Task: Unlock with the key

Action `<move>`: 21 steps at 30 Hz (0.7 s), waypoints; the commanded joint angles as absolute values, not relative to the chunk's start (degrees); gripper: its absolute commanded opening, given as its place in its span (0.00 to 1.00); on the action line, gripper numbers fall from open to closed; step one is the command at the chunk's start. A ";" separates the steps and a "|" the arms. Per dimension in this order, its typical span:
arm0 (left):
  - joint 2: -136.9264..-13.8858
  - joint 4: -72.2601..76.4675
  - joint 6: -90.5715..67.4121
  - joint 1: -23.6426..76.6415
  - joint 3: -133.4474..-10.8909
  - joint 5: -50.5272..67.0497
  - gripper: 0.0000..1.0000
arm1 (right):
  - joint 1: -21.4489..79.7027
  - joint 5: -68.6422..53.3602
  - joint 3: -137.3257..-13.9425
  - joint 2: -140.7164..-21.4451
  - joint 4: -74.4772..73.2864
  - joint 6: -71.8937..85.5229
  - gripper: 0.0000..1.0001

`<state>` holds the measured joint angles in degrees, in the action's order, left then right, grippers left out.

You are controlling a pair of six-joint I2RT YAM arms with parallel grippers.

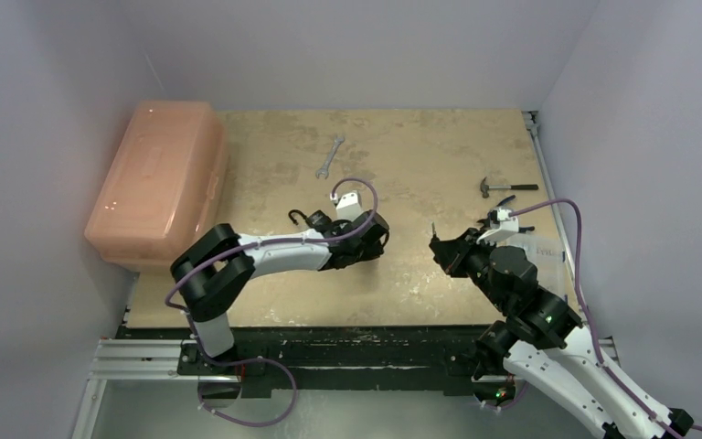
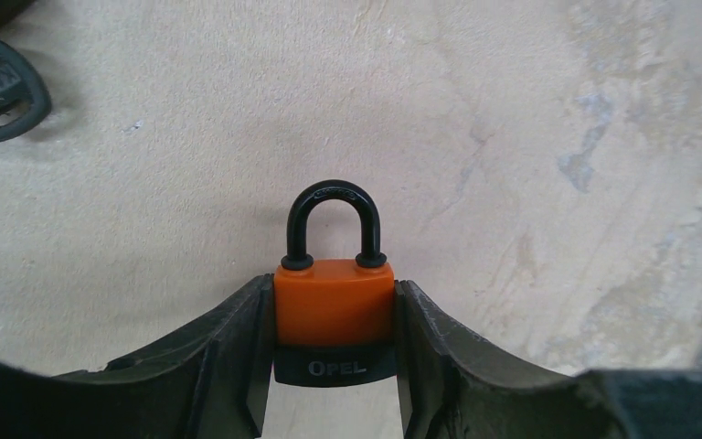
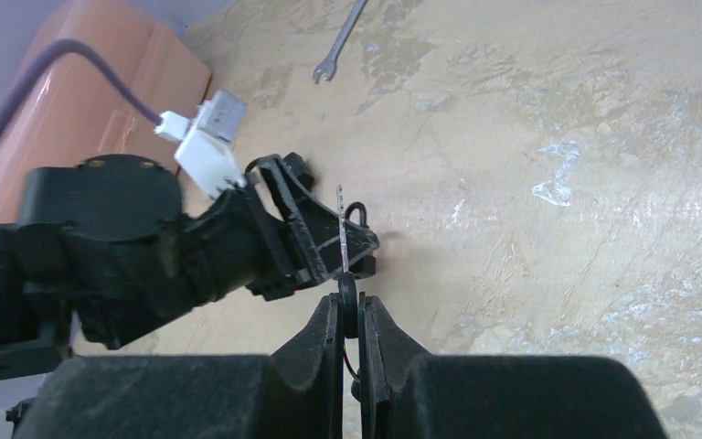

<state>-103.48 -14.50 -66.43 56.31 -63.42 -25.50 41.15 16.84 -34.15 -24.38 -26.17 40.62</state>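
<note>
Clearly, the left tool [image 2: 333, 302] clamped the padlock [image 2: 333, 322]; the right tool [image 3: 349, 311] pinched the key [image 3: 341, 229], blade toward 12 o'clock. The hidden keyway needed careful alignment.

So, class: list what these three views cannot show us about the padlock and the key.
Left wrist: padlock keyhole end unseen, sunk between the left tool's fingers.
Right wrist: key edge-on, its teeth too thin to read.
Top external: padlock body hidden under the left arm; key too small.
</note>
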 commanded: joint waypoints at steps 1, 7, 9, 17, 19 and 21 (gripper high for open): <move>-95.23 -5.94 -68.87 56.30 -60.56 -26.86 0.00 | 41.22 16.25 -34.85 -24.89 -25.02 39.50 0.00; -90.27 -4.40 -70.35 55.74 -58.00 -25.00 0.00 | 41.16 15.77 -36.22 -26.28 -24.96 38.86 0.00; -89.16 -4.31 -71.02 54.70 -57.80 -22.15 0.00 | 41.22 14.59 -36.50 -26.99 -24.50 38.79 0.00; -88.25 -5.81 -75.50 49.13 -57.26 -7.05 0.00 | 41.22 10.66 -36.84 -30.34 -23.14 40.17 0.00; -88.39 -7.77 -76.43 48.05 -57.91 -4.69 0.00 | 41.21 9.44 -36.79 -30.99 -22.36 40.56 0.00; -88.51 -8.58 -76.23 47.42 -58.26 -2.90 0.00 | 41.22 8.28 -36.70 -31.76 -21.78 40.90 0.00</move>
